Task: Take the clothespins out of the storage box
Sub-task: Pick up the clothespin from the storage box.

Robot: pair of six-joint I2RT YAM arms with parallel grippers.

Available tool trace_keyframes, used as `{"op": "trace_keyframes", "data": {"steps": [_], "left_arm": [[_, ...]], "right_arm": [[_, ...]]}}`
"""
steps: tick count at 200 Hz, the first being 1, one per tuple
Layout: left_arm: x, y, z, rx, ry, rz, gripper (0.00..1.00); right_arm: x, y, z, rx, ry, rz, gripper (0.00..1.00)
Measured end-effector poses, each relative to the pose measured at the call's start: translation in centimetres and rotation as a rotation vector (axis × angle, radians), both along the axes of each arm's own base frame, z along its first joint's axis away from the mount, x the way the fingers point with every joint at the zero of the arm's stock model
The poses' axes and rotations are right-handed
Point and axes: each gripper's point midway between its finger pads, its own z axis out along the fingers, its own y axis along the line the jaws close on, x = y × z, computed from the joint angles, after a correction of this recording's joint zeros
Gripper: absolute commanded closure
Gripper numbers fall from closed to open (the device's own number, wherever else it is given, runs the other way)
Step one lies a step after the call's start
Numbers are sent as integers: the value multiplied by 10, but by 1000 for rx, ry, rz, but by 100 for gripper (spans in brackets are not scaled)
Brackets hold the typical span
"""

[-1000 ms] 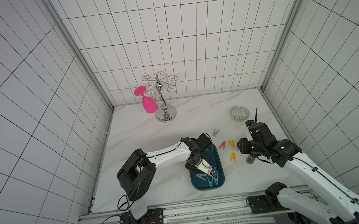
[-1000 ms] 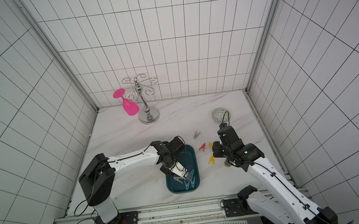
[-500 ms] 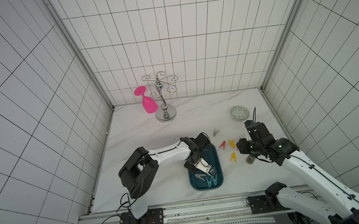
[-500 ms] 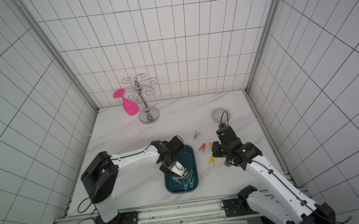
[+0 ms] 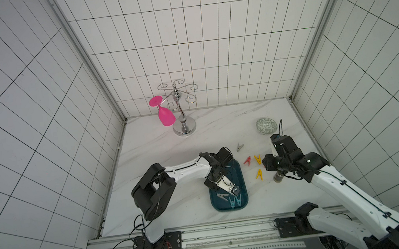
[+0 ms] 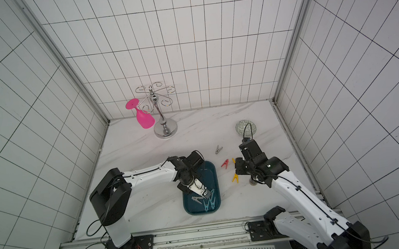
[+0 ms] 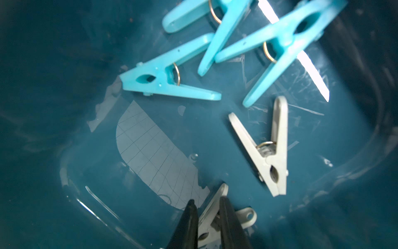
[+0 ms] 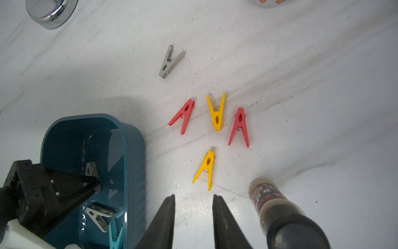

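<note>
White marble table: inside storage box, left hand straddles grey clothespin.

Light: bright, even, from overhead; soft shadows on marble tabletop.
Both top views: sharp, wide-angle; wall tiles bow twd edges.
Left wrist: white glare strip + tile reflection on storage box floor; nearest grey clothespin blurred, corners dark.
</note>
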Motion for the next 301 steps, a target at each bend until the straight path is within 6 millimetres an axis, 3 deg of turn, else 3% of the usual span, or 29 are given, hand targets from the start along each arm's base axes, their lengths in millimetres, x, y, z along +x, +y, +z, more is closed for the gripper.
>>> {"op": "trace_keyframes", "data": {"steps": [57, 196, 301], "left_arm": [[0, 2, 2, 13, 5, -14, 73], [-9, 19, 6, 79, 91, 8, 73], [-7, 20, -7, 90, 90, 24, 83]], "right_arm": [[1, 1, -1, -10, -2, 13, 67], [1, 1, 1, -13, -14, 26, 67], [-1, 0, 11, 10, -48, 23, 68]]}}
